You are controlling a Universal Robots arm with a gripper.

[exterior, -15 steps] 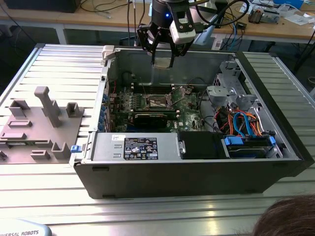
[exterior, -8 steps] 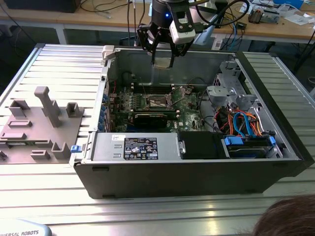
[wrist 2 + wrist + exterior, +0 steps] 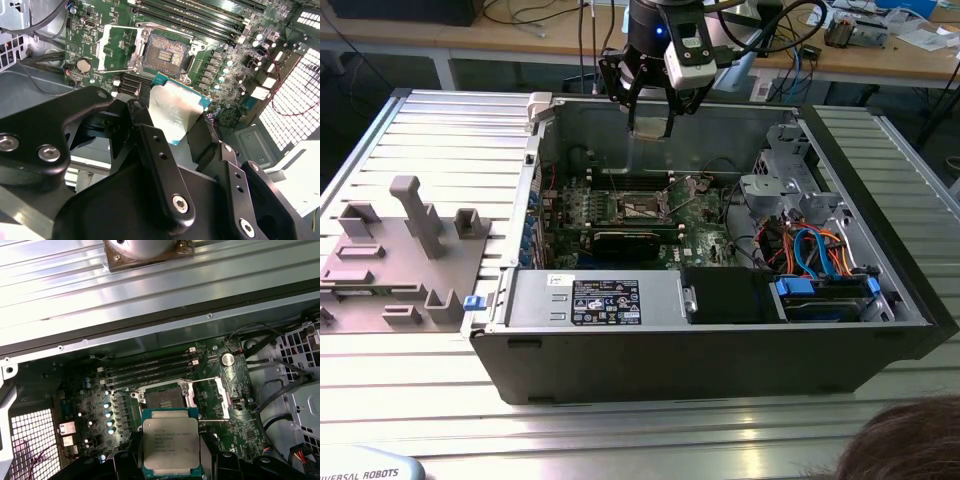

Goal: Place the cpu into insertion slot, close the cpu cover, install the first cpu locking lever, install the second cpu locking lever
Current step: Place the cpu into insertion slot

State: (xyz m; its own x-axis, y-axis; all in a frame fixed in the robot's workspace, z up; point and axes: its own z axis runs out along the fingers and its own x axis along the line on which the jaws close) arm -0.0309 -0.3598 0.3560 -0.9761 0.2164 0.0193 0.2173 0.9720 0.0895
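Works with a black linkage gripper (image 3: 651, 128) at twelve o'clock of the open black computer case (image 3: 720, 350) in the exterior view, up over the far wall. Pinches a small flat square cpu with a silver-grey metal top (image 3: 172, 442) between black fingers (image 3: 145, 125), one on each of two opposite edges, as seen in both wrist views. Holds the chip in the air, well apart from the green circuit board (image 3: 235, 425) below.

Has not yet filled the small square insertion slot with dark centre and shiny metal rim (image 3: 162, 395), near the middle of the case in the exterior view. Shows the thin silvery square-framed cpu cover (image 3: 210, 397) lying open, just beside the slot at its three o'clock in the exterior view.

Shows long black memory slots (image 3: 150, 372) at the slot's twelve o'clock and a round silver coin cell (image 3: 228, 359) past the cover at two o'clock. Shows a silver power supply box with a label (image 3: 605, 300) at six o'clock inside the case and blue and orange cables (image 3: 810, 245) at four o'clock. Shows grey plastic fixture blocks (image 3: 410, 230) at the case's nine o'clock on the ribbed aluminium table (image 3: 440, 130). Catches a person's dark hair (image 3: 910, 440) at five o'clock in the exterior view.
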